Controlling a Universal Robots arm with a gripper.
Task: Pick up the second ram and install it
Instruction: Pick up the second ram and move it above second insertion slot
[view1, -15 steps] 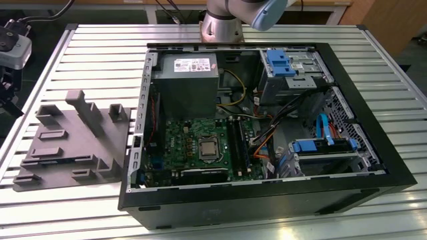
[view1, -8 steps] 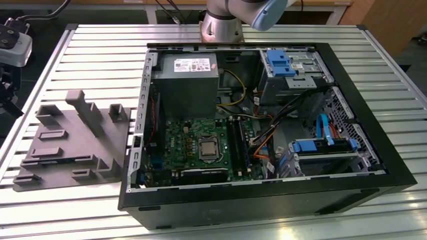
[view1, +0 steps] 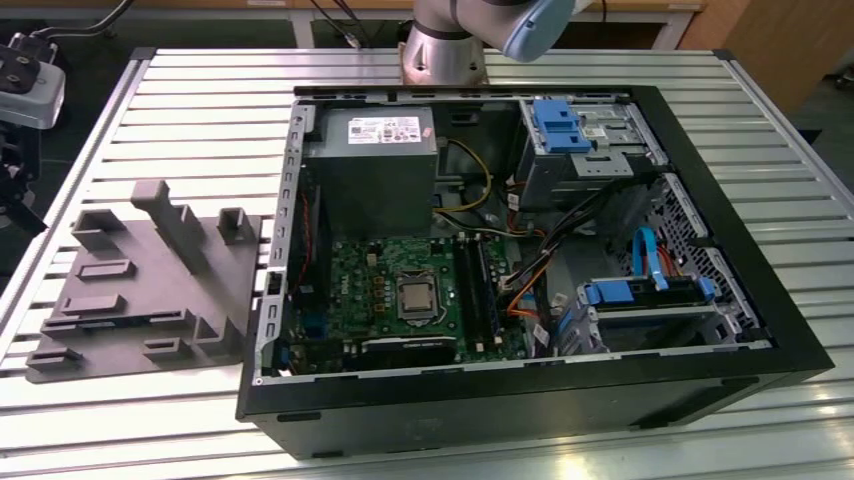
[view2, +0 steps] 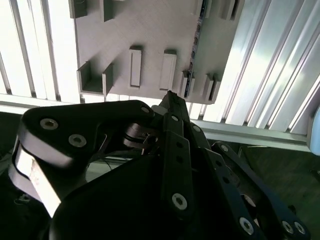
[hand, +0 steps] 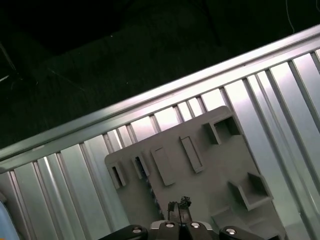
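In the second wrist view, the second ram shows as a thin dark strip standing on edge in the grey fixture plate. The first wrist view shows the same ram as a dark line on the plate. My gripper hovers well above the plate's left edge in the exterior view, apart from the stick. Its black fingers meet at the tip with nothing between them, as the first wrist view of the gripper also shows. In the exterior view the fixture plate lies at the exterior view's left of the open computer case.
Inside the case, the green motherboard has long black memory slots beside the processor socket. A power supply, blue drive brackets and orange cables crowd the case. The ribbed metal table ends at an edge rail.
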